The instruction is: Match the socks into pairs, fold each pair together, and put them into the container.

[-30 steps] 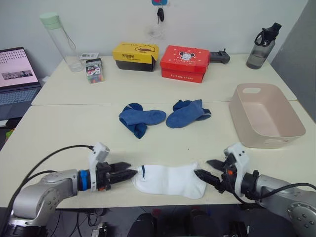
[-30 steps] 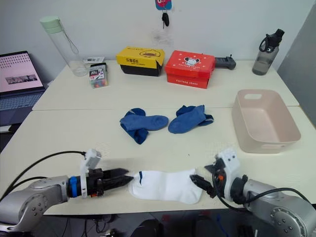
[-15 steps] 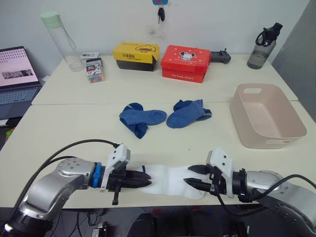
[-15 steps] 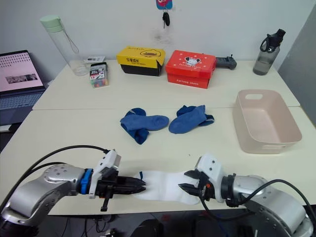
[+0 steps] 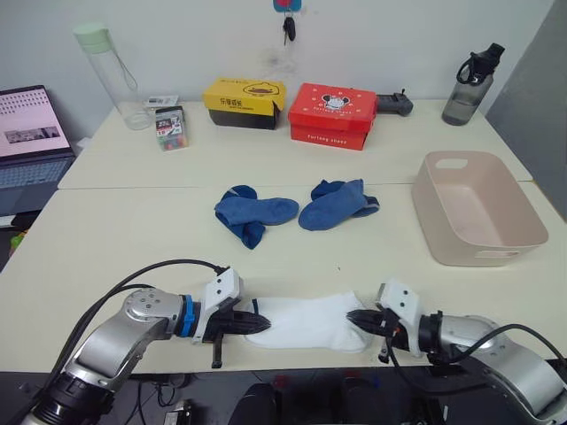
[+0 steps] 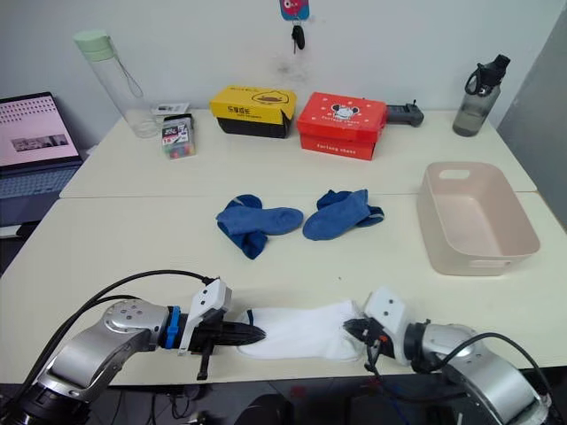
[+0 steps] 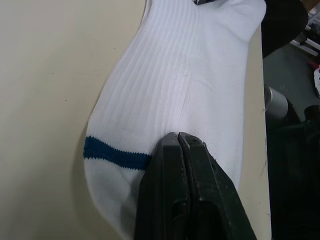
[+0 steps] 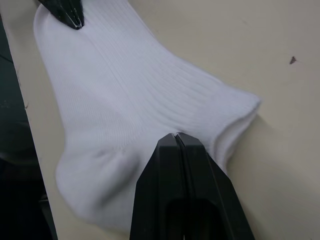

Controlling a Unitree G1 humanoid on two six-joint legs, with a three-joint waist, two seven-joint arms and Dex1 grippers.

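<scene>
Table [image 5: 133, 230] with socks [image 5: 306, 323], container [image 5: 478, 208]

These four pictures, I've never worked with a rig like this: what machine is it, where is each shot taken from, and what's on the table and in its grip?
It is a two-armed humanoid robot. The two wide pictures come from a stereo camera on its head, looking down over both arms. The two close-ups come from cameras on the wrists, looking along each gripper's black fingers.

On the cream table, near the front edge, lies a white sock. The left gripper is shut on the end with the blue stripe, and the right gripper is shut on the opposite end.

Farther back lie two bunches of blue socks. The pinkish-beige container stands at the robot's right with nothing inside. Along the far edge are a yellow box, a red box and two bottles. A laptop sits at the left.
</scene>
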